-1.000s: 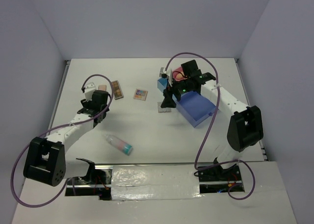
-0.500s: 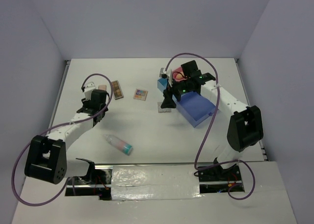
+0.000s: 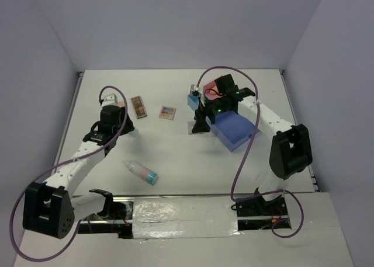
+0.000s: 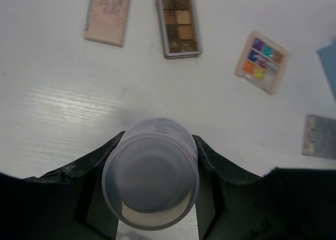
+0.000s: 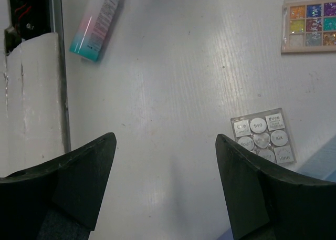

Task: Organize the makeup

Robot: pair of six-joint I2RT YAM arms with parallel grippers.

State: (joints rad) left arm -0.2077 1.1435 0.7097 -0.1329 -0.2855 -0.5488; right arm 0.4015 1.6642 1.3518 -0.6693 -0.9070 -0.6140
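My left gripper (image 4: pixel 151 161) is shut on the white bottle (image 4: pixel 151 179), seen end-on between the fingers and held above the table. In the top view the left gripper (image 3: pixel 113 120) is at the left and covers the bottle. Beyond it lie the peach palette (image 4: pixel 107 14), the brown palette (image 4: pixel 178 19) and the multicoloured palette (image 4: pixel 261 61). My right gripper (image 5: pixel 165 166) is open and empty over bare table, with the grey palette (image 5: pixel 264 136) just right of it. The teal-capped tube (image 3: pixel 141 172) lies near the front. I can make out a peach-orange sponge in the pink part of the tray.
The pink-and-blue tray (image 3: pixel 234 129) stands right of centre, under the right arm (image 3: pixel 257 112). Its blue edge shows in the right wrist view (image 5: pixel 321 161). Purple cables loop over both arms. Walls close in the table at the left, back and right.
My left arm has lifted and swung a little to the right with the bottle. The bottle, which showed white beside the gripper earlier, is now covered by it. The right arm has barely moved.
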